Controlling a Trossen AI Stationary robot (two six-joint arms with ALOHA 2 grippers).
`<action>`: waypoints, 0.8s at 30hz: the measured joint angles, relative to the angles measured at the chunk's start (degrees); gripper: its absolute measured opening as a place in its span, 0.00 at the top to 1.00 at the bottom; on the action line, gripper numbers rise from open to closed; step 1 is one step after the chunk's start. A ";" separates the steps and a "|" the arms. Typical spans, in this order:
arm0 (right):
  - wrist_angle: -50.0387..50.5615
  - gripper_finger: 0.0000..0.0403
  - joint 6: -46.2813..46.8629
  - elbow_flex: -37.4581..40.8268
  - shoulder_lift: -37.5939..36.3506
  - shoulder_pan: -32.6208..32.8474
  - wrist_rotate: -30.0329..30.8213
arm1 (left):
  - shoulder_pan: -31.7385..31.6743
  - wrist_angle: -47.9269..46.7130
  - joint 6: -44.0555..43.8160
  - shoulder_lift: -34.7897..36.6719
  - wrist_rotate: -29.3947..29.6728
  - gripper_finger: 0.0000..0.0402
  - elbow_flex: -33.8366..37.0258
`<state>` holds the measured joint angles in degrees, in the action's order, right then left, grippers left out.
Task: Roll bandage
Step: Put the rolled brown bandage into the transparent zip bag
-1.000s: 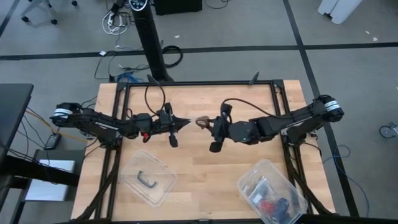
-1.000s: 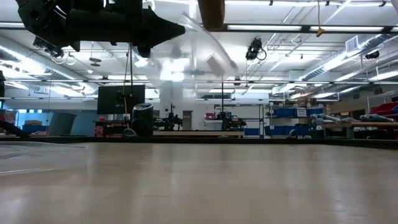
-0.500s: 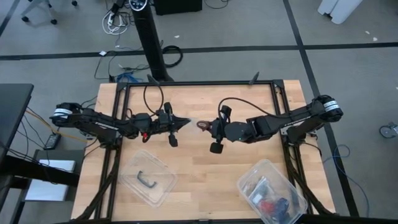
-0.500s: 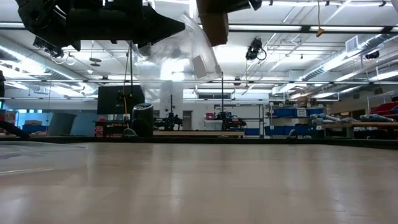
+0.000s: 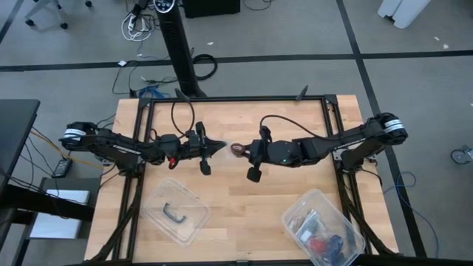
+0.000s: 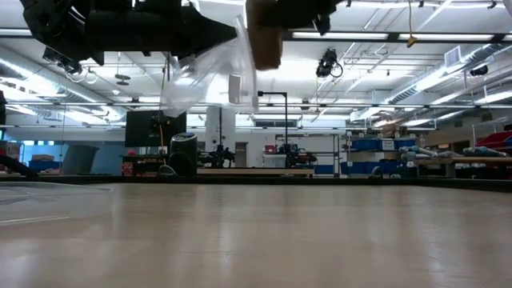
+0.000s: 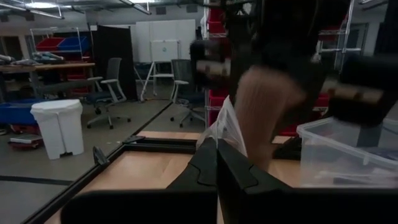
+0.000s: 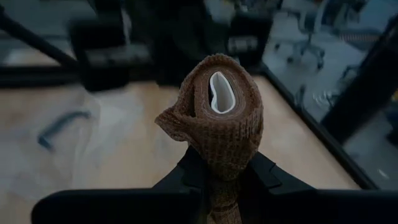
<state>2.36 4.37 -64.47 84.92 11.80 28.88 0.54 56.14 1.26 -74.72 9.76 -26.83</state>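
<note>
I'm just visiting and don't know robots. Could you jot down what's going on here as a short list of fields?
Setting: wooden table with two dark arms above it
Right pincer: shut on the bandage, a brown roll, lifted off the table
Left pincer: shut, pinching a clear plastic bag in the air
Gap: the two pincers nearly meet over the table's middle
Also on table: two clear tubs, one holding a black handle piece, one holding mixed items

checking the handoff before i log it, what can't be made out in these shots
- Low view: right gripper cut off by the top edge; only its bottom edge and the bandage roll show.
- Left wrist view: clear bag behind the shut left gripper; its opening is hidden.
- High view: clear tub contents too small to identify.
</note>
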 joint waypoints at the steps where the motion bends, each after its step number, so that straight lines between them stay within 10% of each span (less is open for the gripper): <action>1: -1.31 0.89 -0.59 0.00 -0.30 0.12 -0.06 | 0.00 -0.16 0.00 0.00 -0.01 1.00 0.00; 24: -7.02 0.89 2.69 6.78 -0.52 -2.54 -6.62 | 0.70 4.48 -0.39 -0.01 -5.15 1.00 0.00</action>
<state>-4.66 7.06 -57.69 84.40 9.26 22.26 1.23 60.62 0.87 -74.73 4.61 -26.83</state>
